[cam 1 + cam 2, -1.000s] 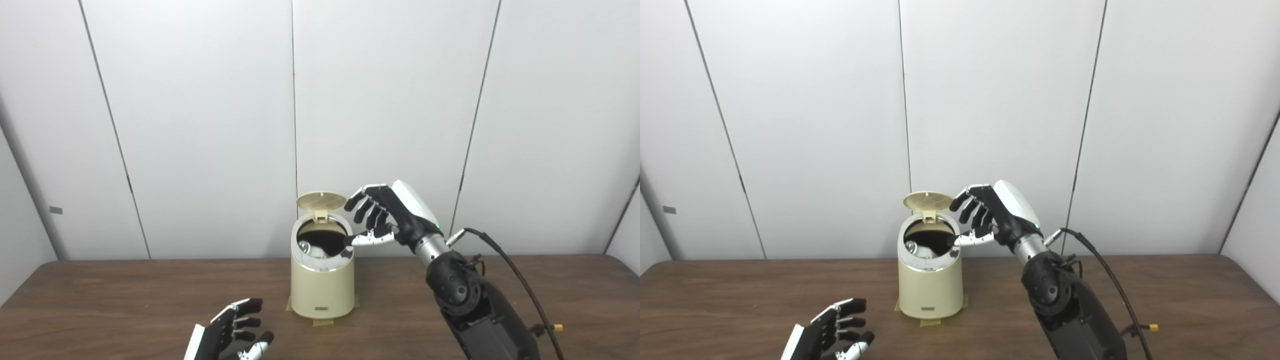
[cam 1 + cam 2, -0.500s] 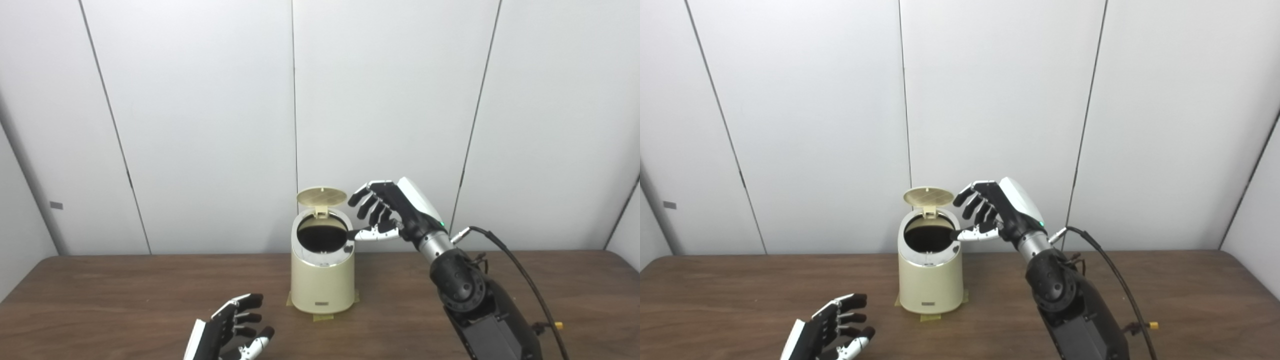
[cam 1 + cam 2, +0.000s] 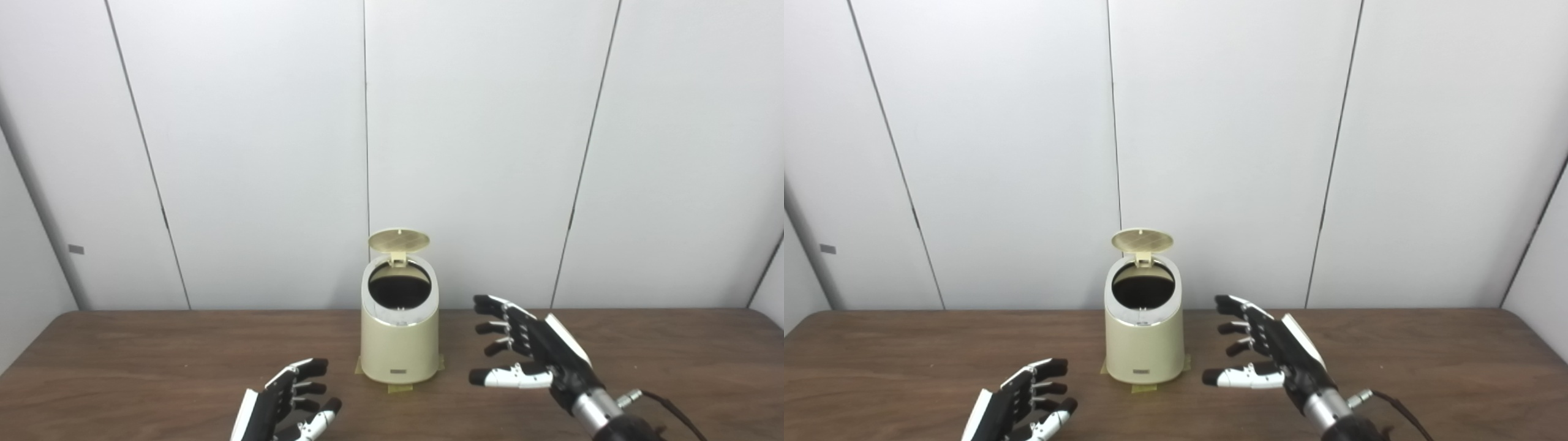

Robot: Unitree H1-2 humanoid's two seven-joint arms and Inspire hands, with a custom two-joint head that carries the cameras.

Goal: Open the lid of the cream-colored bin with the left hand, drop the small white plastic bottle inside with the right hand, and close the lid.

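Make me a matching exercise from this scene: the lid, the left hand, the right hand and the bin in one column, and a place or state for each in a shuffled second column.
Things:
1. lid
2. left hand
3. right hand
4. bin

Places or states:
A. open, low at the picture's bottom edge
B. standing on tape patches on the table
C. open, beside the bin, fingers spread
D. flipped up at the back

Pairs: 1-D, 2-A, 3-C, 4-B

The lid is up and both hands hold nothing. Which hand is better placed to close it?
Probably the right hand: open, raised beside the bin. The left hand lies lower, nearer the front edge, farther from the lid.
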